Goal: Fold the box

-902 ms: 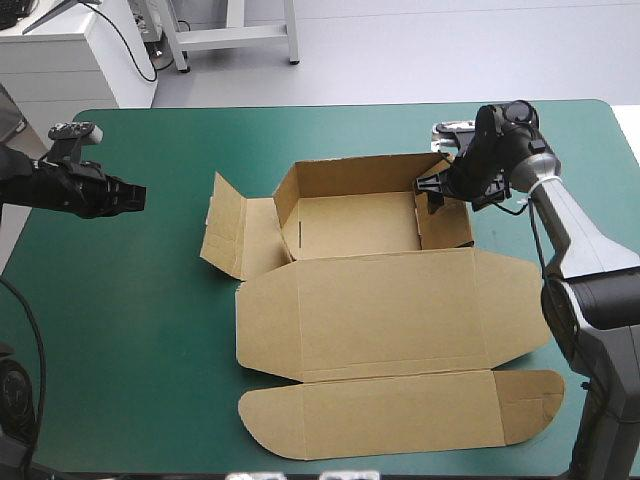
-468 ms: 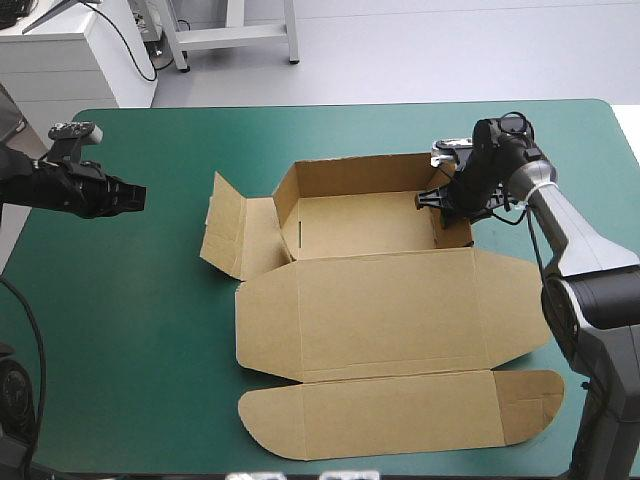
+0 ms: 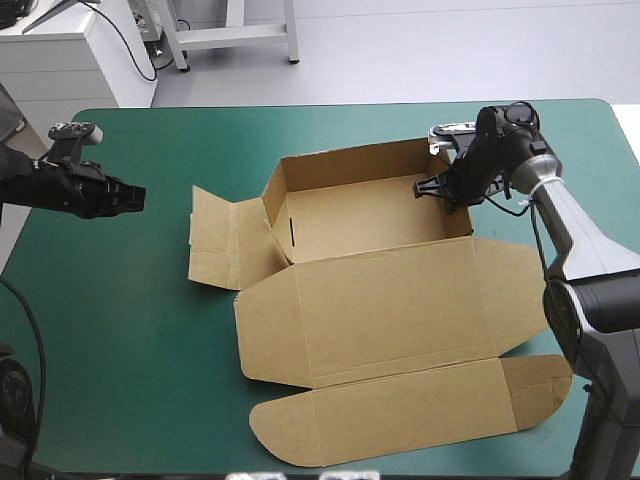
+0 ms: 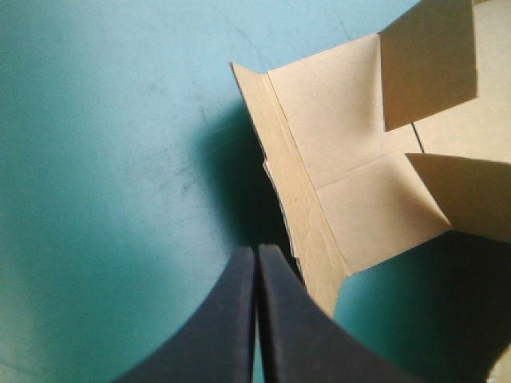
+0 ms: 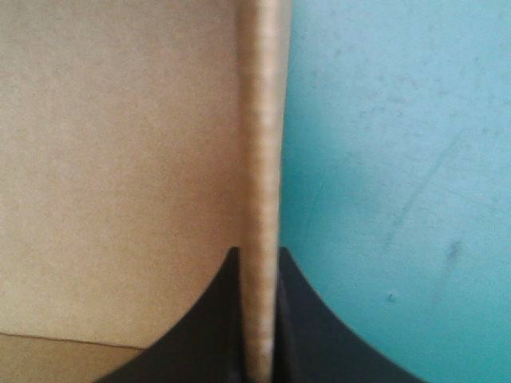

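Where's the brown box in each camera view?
High view: the box lies mid-table, tray toward the far edge.
Left wrist view: its side flap lies ahead of the shut left gripper.
Right wrist view: its wall is pinched by the right gripper.
Shared landmark: the teal-green cover.

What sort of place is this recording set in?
Probably a robotics lab workbench: a table with a plain teal-green cover, one half-folded brown box on it, the right gripper shut on the box's right wall and the left gripper hanging shut off to the side.
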